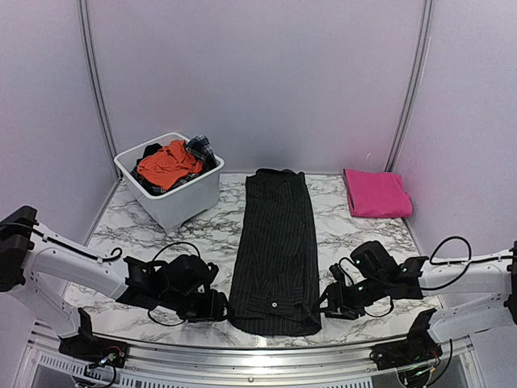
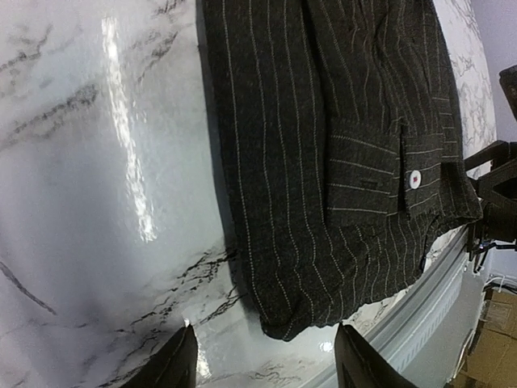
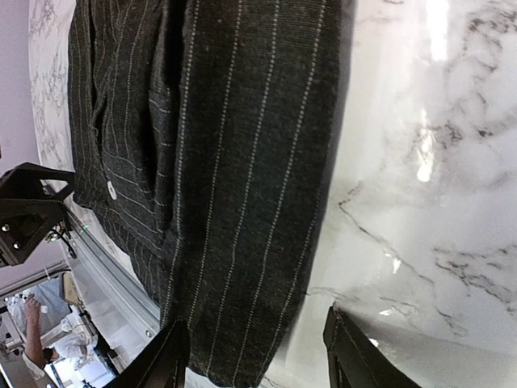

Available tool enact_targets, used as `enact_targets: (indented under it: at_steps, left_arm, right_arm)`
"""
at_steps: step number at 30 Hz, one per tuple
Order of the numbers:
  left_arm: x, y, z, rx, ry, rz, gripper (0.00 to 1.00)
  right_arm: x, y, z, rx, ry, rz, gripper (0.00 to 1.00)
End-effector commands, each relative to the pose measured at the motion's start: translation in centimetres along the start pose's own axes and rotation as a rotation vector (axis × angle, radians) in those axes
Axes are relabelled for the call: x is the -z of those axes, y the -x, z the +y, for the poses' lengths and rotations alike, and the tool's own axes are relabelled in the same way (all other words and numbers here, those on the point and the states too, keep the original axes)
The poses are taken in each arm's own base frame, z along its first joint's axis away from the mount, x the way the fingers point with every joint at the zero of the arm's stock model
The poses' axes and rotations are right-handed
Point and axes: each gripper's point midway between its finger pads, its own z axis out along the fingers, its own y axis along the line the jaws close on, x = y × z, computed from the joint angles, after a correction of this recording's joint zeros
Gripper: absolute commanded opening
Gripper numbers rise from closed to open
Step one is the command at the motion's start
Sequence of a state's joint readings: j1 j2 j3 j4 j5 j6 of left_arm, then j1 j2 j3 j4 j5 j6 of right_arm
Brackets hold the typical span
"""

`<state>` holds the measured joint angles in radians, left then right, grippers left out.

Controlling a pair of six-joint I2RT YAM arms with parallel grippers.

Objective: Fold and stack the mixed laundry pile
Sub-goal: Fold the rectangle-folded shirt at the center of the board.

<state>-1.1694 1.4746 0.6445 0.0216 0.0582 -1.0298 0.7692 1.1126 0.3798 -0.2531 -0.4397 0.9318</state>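
The black pinstriped shirt [image 1: 275, 246] lies folded into a long strip down the middle of the marble table [image 1: 363, 242]. My left gripper [image 1: 220, 307] is open and low at the shirt's near-left corner [image 2: 299, 319], which lies between its fingers [image 2: 174, 364]. My right gripper [image 1: 325, 302] is open at the near-right corner [image 3: 242, 323], with one finger over the cloth edge [image 3: 166, 360]. The magenta-pink cloth [image 1: 376, 192] lies folded at the far right. The orange garment [image 1: 166, 166] and the dark plaid piece [image 1: 200, 147] sit in the tub.
The white plastic tub [image 1: 182, 198] stands at the far left of the table. A metal rail [image 1: 258, 356] runs along the table's near edge, just in front of both grippers. White curtain walls close in the back and sides.
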Motion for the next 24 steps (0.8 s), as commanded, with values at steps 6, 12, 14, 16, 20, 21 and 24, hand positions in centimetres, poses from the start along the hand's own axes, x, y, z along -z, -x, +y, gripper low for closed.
enact_targets:
  at_steps: [6, 12, 14, 16, 20, 21, 24]
  left_arm:
    - [-1.9, -2.0, 0.3, 0.066, -0.044, 0.025, 0.47]
    - [-2.8, -2.1, -0.4, 0.072, -0.049, 0.053, 0.43]
    - [-3.2, -2.2, -0.3, 0.078, -0.04, 0.061, 0.39]
    - [-3.5, -2.5, 0.2, 0.089, -0.024, 0.07, 0.31]
    - [-3.4, -2.6, -0.1, 0.088, -0.034, 0.075, 0.17]
    - [-3.2, -2.5, -0.3, 0.088, -0.04, 0.07, 0.13]
    - [-2.5, -2.3, -0.5, 0.092, -0.051, 0.059, 0.02]
  right_arm:
    - [-1.9, 0.4, 1.8, -0.004, 0.101, 0.003, 0.47]
    - [-1.4, -0.6, 0.8, -0.063, 0.135, -0.016, 0.36]
    - [-1.4, -1.1, 0.3, -0.079, 0.138, -0.008, 0.33]
    - [-1.5, -1.5, 0.0, -0.083, 0.143, 0.001, 0.3]
    - [-1.9, -1.7, 0.5, -0.069, 0.18, 0.015, 0.18]
    - [-2.0, -1.7, 0.7, -0.063, 0.186, 0.022, 0.12]
    - [-2.1, -1.8, 1.3, -0.03, 0.177, 0.037, 0.0]
